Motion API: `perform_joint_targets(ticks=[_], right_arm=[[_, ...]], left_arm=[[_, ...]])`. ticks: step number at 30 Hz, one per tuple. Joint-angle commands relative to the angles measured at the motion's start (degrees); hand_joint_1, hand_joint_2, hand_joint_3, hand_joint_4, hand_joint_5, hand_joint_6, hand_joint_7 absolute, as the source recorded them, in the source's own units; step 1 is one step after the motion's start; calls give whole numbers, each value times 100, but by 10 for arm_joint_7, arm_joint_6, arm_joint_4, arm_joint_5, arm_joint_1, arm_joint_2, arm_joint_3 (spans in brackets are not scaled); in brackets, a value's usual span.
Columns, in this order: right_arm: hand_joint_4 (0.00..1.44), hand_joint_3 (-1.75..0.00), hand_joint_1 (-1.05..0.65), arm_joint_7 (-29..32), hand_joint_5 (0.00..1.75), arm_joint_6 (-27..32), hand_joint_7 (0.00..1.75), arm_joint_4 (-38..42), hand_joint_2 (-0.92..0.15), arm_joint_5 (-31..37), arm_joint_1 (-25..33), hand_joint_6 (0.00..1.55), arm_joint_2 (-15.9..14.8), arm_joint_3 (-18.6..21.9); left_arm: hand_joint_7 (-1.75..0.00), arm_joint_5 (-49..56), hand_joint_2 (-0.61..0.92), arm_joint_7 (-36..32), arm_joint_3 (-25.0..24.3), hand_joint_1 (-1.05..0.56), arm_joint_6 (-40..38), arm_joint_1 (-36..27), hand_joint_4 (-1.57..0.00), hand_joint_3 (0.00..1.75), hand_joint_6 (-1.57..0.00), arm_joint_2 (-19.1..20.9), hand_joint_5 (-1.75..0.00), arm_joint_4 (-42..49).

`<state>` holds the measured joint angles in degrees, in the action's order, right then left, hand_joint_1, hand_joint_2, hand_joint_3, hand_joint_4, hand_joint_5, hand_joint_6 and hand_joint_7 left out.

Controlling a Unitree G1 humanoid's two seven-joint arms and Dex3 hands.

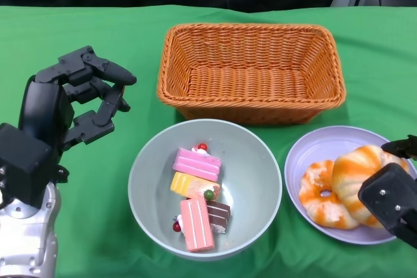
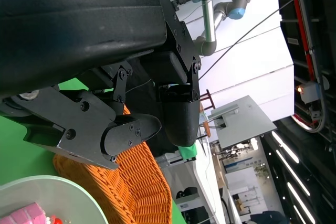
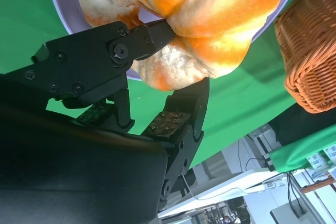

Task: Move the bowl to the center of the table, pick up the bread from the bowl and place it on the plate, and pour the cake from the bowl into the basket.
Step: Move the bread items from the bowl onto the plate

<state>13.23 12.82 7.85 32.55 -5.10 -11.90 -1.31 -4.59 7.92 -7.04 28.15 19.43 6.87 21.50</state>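
basket point(image 1: 251, 69): woven orange
bowl point(image 1: 260, 180): pale grey-green
plate point(image 1: 306, 151): lilac
bread point(image 1: 365, 170): orange and cream streaks
cake point(image 1: 197, 190): pink, yellow, brown
tablecloth point(image 1: 78, 24): green

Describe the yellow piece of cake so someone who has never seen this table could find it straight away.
Start at the orange wicker basket at the far side of the green table; just in front of it sits a pale grey-green bowl. Inside, among the cake pieces, the yellow cake lies in the middle, between a pink striped slice behind it and a pink slice in front. It is the only yellow one.
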Motion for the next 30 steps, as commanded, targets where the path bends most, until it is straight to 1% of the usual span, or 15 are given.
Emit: perform_joint_targets(ticks=[1, 8, 9, 12, 17, 18, 20, 21, 22, 23, 25, 27, 28, 30], right_arm=[[68, -3, -31, 8, 133, -4, 41, 18, -92, -11, -15, 91, -10, 6], [70, -2, -32, 24, 124, -15, 37, 70, -92, -28, -43, 93, -9, 10], [70, -2, -32, 27, 124, -18, 37, 77, -92, -30, -46, 93, -9, 10], [71, -2, -32, 33, 133, -24, 36, 89, -92, -38, -54, 94, -9, 9], [70, -2, -33, 33, 127, -18, 31, 95, -92, -39, -64, 95, -10, 8], [70, -2, -33, 29, 123, -16, 30, 96, -92, -40, -66, 95, -11, 8], [71, -2, -33, 25, 110, -14, 26, 98, -92, -41, -67, 97, -13, 8], [71, -2, -33, 22, 107, -12, 25, 99, -92, -42, -68, 97, -13, 7], [73, -1, -33, 18, 98, -7, 23, 99, -92, -42, -69, 98, -14, 6], [75, -2, -34, 13, 95, -2, 20, 100, -92, -42, -70, 98, -14, 5], [74, -2, -35, 8, 108, 8, 14, 102, -92, -41, -72, 97, -14, 2], [76, -2, -36, 6, 110, 15, 8, 100, -92, -37, -72, 91, -14, -2], [76, -2, -36, 5, 106, 18, 5, 99, -92, -35, -71, 89, -15, -4], [79, -2, -36, 1, 77, 22, 2, 96, -92, -31, -70, 84, -18, -9]], left_arm=[[-105, 3, 69, 1, -3, -6, 3, -3, -78, 78, -84, 12, -141, -5], [-107, -2, 69, 8, -4, -7, 5, -2, -78, 77, -83, 12, -142, 0], [-107, -1, 69, 6, -4, -6, 3, -3, -78, 77, -82, 12, -142, -1], [-107, 2, 69, 4, -4, -6, 2, -4, -78, 77, -83, 12, -141, -3], [-107, -2, 71, 10, -4, -7, 6, -1, -77, 73, -81, 12, -142, 2], [-107, -3, 71, 10, -4, -7, 6, -1, -77, 73, -81, 12, -141, 3], [-107, -4, 71, 9, -4, -7, 4, -1, -77, 72, -81, 10, -141, 1], [-107, -5, 71, 9, -4, -7, 3, -1, -77, 72, -81, 10, -141, 1], [-107, -5, 71, 9, -4, -8, 3, -1, -77, 72, -81, 10, -141, 2], [-107, -6, 71, 9, -4, -7, 2, -1, -77, 72, -82, 10, -142, 1], [-107, -6, 71, 8, -4, -7, 1, -1, -77, 71, -82, 9, -142, 1], [-107, -4, 72, 7, -4, -7, 3, -1, -77, 71, -82, 10, -142, 1], [-107, -5, 72, 8, -4, -6, 2, -2, -77, 71, -82, 10, -142, 0], [-107, -4, 72, 8, -4, -6, 4, -1, -76, 71, -82, 10, -142, 2]])
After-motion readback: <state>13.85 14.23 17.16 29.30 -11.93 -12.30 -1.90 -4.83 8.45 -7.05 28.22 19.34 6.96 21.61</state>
